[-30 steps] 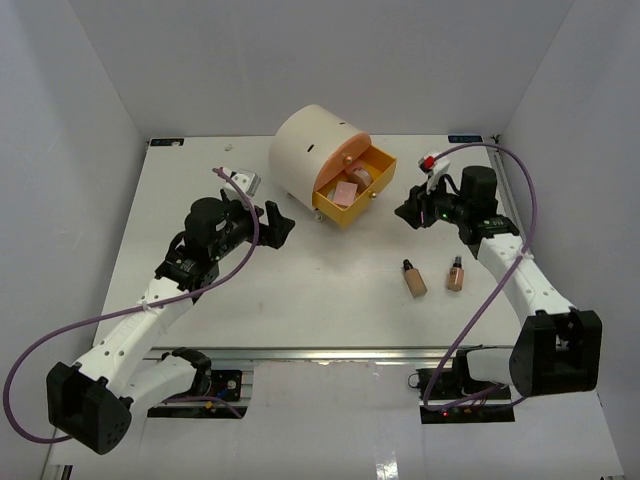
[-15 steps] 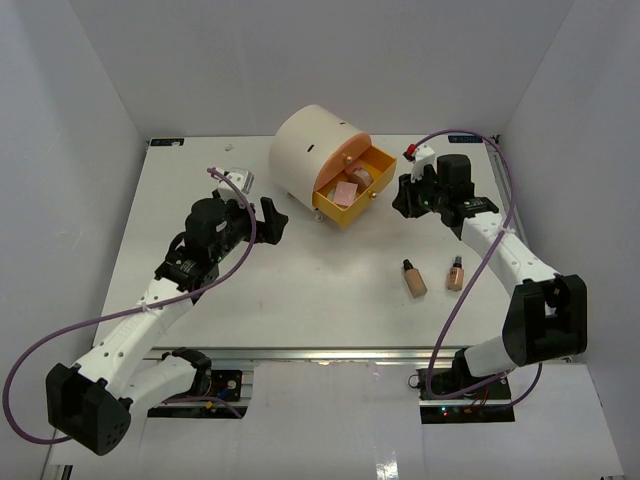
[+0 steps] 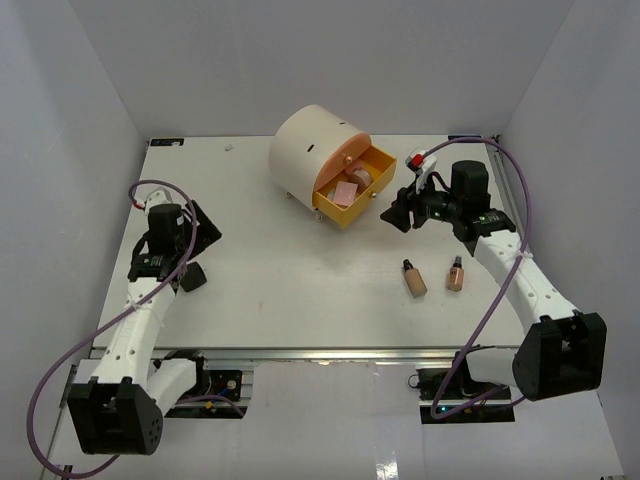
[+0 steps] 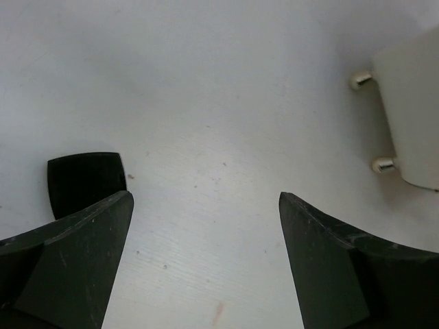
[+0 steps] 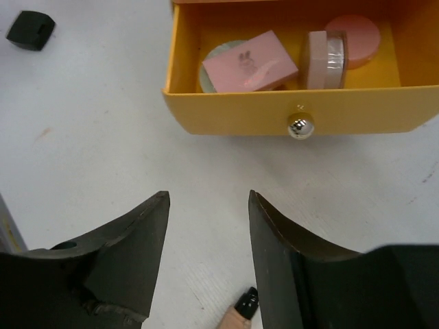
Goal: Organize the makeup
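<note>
The right gripper [image 3: 392, 214] hung just off the open yellow drawer [image 5: 274, 116] of the cream round box [image 3: 305, 148], which stood near the far edge of the tabletop [image 3: 300, 290]. Its fingers were parted and clasped nothing, with bare tabletop showing between them. Some of the makeup was already in the drawer: a pink square compact [image 5: 250, 63] lying over a pale round one [image 5: 214, 56], a small jar [image 5: 324, 60] tipped on its side, and a peach round compact [image 5: 353, 40] in the back corner. Two tan bottles with black caps rested side by side but apart on the tabletop toward the right edge – one [image 3: 414, 279] nearer the middle, the other [image 3: 455, 274] beside the right arm. The left gripper [image 4: 206, 199] hovered by the left edge – fingers spread wide, holding nothing.
</note>
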You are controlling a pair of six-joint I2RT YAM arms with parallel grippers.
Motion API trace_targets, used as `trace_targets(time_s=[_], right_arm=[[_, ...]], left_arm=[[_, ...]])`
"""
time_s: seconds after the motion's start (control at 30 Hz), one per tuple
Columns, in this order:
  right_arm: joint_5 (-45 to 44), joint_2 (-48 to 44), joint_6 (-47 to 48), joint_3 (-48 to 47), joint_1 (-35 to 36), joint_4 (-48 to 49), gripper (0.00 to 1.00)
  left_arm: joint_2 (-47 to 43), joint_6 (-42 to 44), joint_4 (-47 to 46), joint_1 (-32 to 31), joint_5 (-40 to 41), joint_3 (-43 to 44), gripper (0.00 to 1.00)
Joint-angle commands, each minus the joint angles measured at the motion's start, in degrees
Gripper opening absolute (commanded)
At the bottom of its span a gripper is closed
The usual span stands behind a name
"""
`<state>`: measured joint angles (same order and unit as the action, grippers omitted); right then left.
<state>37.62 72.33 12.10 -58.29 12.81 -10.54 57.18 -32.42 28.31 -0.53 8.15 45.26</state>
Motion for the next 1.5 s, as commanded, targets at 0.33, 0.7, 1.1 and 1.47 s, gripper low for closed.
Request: trace_targets(time_s=[0.33, 0.7, 1.1, 1.47], right_arm=[[10.69, -7.39, 2.14, 3.65, -0.51, 0.26, 0.92], [12.75, -8.35, 1.88, 4.07, -0.51, 0.43, 0.93], [12.83, -8.96, 1.70, 5.56, -0.51, 1.22, 0.93], [11.64, -9.92, 1.91, 6.35, -1.04, 1.49, 0.93]], left_arm=[[17.76, -9.01, 12.91, 3.87, 10.43, 2.19, 0.98], [24.65, -7.12, 12.73, 4.13, 15.04, 2.91, 0.98], [33.44, -1.77, 6.60, 5.28, 10.32, 4.94, 0.93], [17.54, 0.92, -3.67, 5.28, -5.37, -0.62, 0.13]])
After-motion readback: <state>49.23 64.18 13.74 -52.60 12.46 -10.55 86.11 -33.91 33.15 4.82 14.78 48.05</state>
